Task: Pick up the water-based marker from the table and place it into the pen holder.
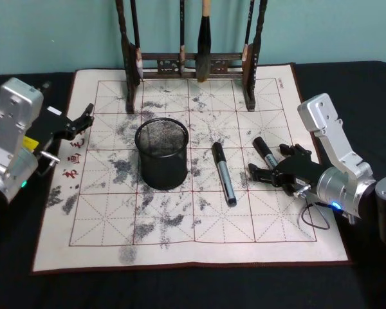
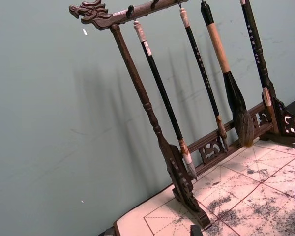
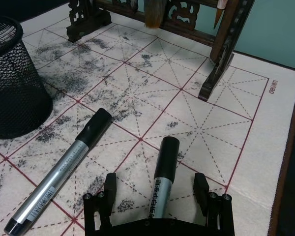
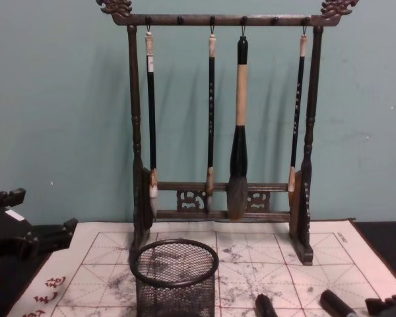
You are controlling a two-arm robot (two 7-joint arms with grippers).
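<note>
The mat [image 1: 180, 248] lies on the bench [image 1: 13, 283]. The rack [image 1: 192, 64] stands along the mat's far edge. The pen holder [image 1: 162, 153] stands upright near the mat's middle, before the rack's left foot. The other marker [image 1: 223, 174] lies flat just right of the holder, apart from it. Farther right lies the marker [image 1: 265, 153], also flat on the mat. The right tool [image 1: 273, 161] sits at this marker's near end, a finger on either side with a gap to each. The left tool [image 1: 83, 120] is over the mat's left edge, well apart from the holder.
</note>
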